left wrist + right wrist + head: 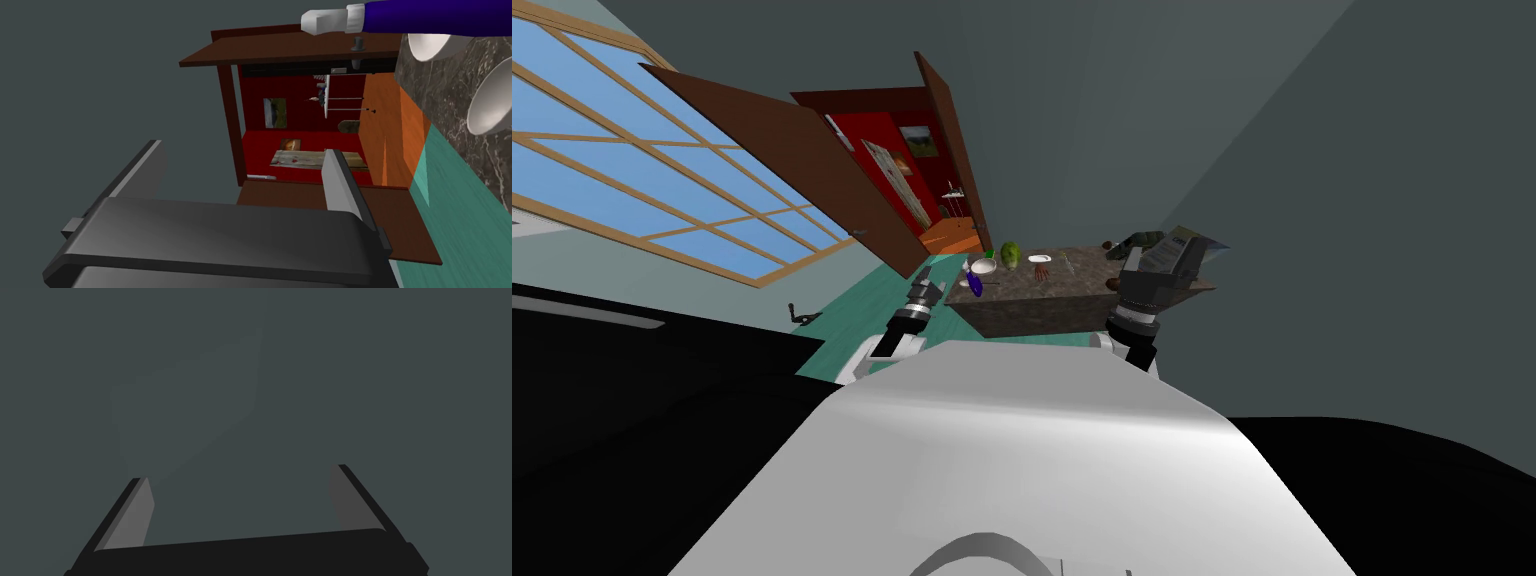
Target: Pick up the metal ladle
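The blue handle (430, 15) and two white bowls (492, 102) run off the left wrist view's edge. The right gripper (1162, 262) hides a corner of the table (1032, 305). Little things there are too tiny to name.

Dark grey walls (1112, 120) close the room. On the left, a large window with a light wooden frame (632, 180) shows blue sky. A brown door (782, 140) stands open onto a red-walled room (300, 120) with an orange floor (385, 135). A teal floor (857, 315) lies below the dark marbled stone surface (1087, 270).

Dark stone table (1032, 310), white bowl (983, 266), green vegetable (1010, 254) (beside bowl).
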Motion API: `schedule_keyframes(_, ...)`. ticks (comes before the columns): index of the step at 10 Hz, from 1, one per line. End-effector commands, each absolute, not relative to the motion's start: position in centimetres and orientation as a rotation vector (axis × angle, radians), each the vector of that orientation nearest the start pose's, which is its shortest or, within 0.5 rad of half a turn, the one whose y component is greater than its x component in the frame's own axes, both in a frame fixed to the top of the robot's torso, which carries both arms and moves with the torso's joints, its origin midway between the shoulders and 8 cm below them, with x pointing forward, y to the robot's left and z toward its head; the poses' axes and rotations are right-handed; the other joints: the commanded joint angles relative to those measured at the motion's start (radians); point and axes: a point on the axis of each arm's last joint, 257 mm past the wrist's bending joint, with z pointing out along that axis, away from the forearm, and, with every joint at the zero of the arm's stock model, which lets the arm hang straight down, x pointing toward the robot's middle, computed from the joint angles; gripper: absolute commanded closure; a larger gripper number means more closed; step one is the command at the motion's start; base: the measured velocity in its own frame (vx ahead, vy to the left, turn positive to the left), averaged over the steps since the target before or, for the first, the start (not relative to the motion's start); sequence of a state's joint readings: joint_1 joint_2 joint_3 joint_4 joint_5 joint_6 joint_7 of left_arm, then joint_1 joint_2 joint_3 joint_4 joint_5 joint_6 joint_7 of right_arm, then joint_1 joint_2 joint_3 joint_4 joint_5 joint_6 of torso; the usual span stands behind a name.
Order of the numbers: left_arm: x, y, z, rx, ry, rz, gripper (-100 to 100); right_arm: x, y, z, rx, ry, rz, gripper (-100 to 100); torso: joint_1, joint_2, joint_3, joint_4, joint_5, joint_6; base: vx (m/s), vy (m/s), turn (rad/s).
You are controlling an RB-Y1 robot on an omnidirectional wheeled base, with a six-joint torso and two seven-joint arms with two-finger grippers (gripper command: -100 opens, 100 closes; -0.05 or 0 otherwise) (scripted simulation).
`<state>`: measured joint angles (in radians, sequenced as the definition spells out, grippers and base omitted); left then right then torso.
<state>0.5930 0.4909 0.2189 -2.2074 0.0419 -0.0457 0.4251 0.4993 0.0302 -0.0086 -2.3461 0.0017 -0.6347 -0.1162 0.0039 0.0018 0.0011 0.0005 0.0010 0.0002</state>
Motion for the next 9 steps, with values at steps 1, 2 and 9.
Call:
schedule_keyframes(1, 38.6, 39.7, -11.0, -1.094, 1.154, -1.125, -100, 30.3, -27.7, 7.6, 0.543, 0.423, 1.442, 0, 0.0, 0.0, 0.0, 0.0, 0.0, 0.0, -0.026, 0.05, -0.022)
schedule_keyframes(2, 38.9, 40.5, -11.8, -1.139, 1.168, -1.122, -100, 30.3, -27.7, 7.6, 0.543, 0.423, 1.441, 0, 0.0, 0.0, 0.0, 0.0, 0.0, 0.0, -0.024, 0.046, -0.032)
schedule_keyframes(9, 39.8, 43.7, -15.3, -1.347, 1.202, -1.064, -100, 30.3, -27.7, 7.6, 0.543, 0.423, 1.441, 0, -0.002, -0.002, -0.001, 0.0, 0.0, 0.0, -0.011, 0.035, -0.026)
